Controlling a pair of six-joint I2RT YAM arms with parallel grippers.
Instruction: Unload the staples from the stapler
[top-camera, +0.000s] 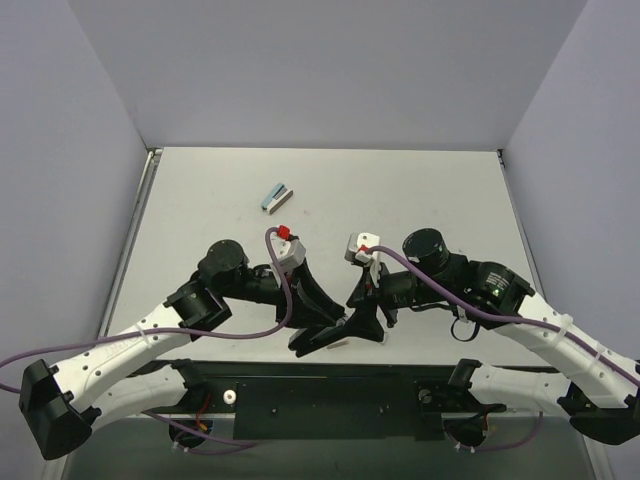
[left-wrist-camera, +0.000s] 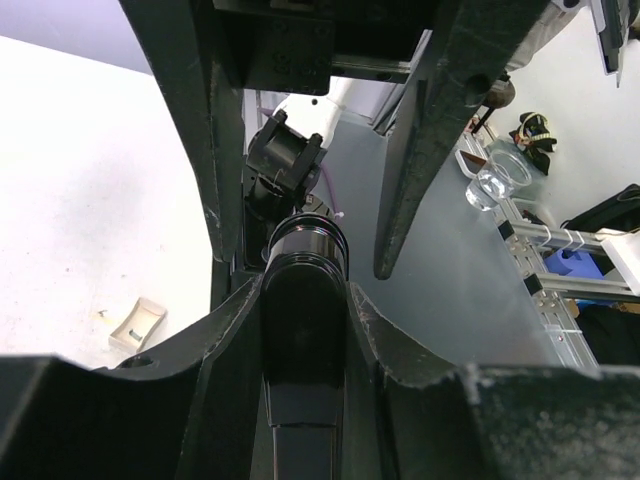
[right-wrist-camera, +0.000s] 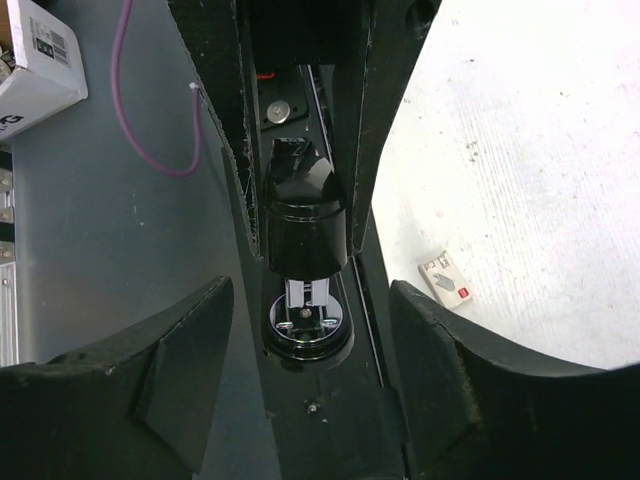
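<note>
Stapler (right-wrist-camera: 305, 215) is held low over the near middle of the tabletop (top-camera: 400, 190), between the two arms. The left hand (left-wrist-camera: 305, 300) is clenched on its black body. The right hand (right-wrist-camera: 310, 295) looks released, its fingers straddling the other end without touching. This seems to be the opening step. Next, the right hand must close and pull the magazine open while the left holds firm.

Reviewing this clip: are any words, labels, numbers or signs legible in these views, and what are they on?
No text here can be quoted; nothing is legible.
On the white cardboard box with a barcode label: print too small to read.
On the small white packet with a red patch: marks blurred.
On the small blue and grey box: too small to tell.
On the black stapler: no marking visible.
</note>
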